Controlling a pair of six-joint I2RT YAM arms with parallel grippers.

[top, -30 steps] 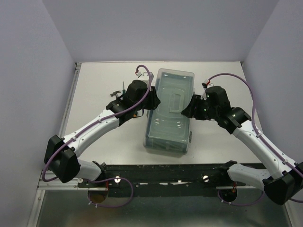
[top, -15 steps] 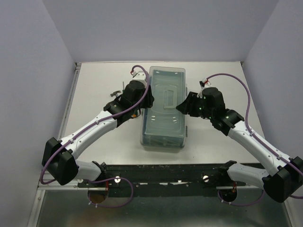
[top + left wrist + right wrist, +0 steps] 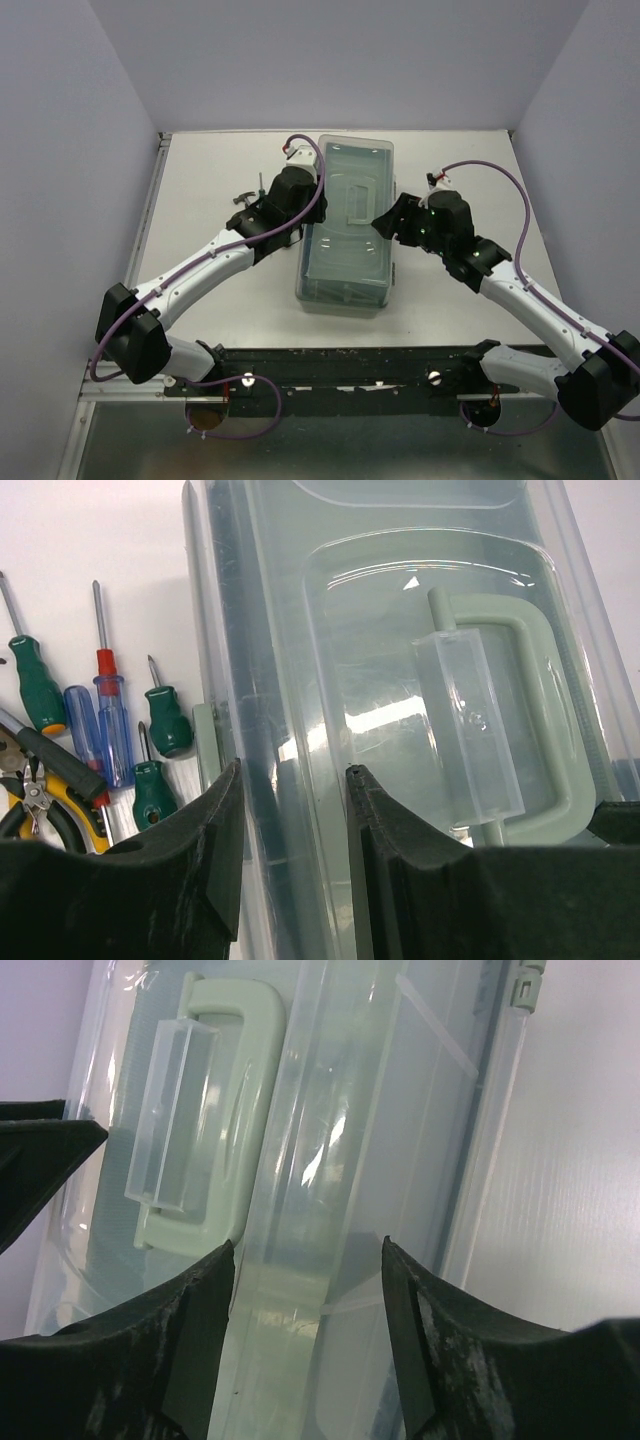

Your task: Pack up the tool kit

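Toolbox (image 3: 345, 270): centre of the table (image 3: 210, 170), long axis running near to far, standing flat.
Lid (image 3: 400, 600): translucent, apparently down over the base; trays show dimly through it.
Handle (image 3: 540, 730): pale green, folded flat in the lid's recess.
Left gripper (image 3: 292, 770): clenched across the lid's left rim, one finger on each side. Probable purpose: to steady the box or lift that edge.
Right gripper (image 3: 306, 1243): astride the lid's right rim, opposite the left one. Whether it presses or stands loose, I cannot tell.
Paired hold: one gripper per long edge, probably so the wide lid stays level and the box does not skid.
Screwdrivers (image 3: 108, 715): green, red and blue handles, loose on the table just left of the box, tips pointing far.
Pliers (image 3: 55, 805): yellow and black, near the screwdrivers, partly hidden.
Hammer (image 3: 243, 198): on the table, left of the left arm.
Progress: early; the tools lie outside, so the lid likely has to open first.
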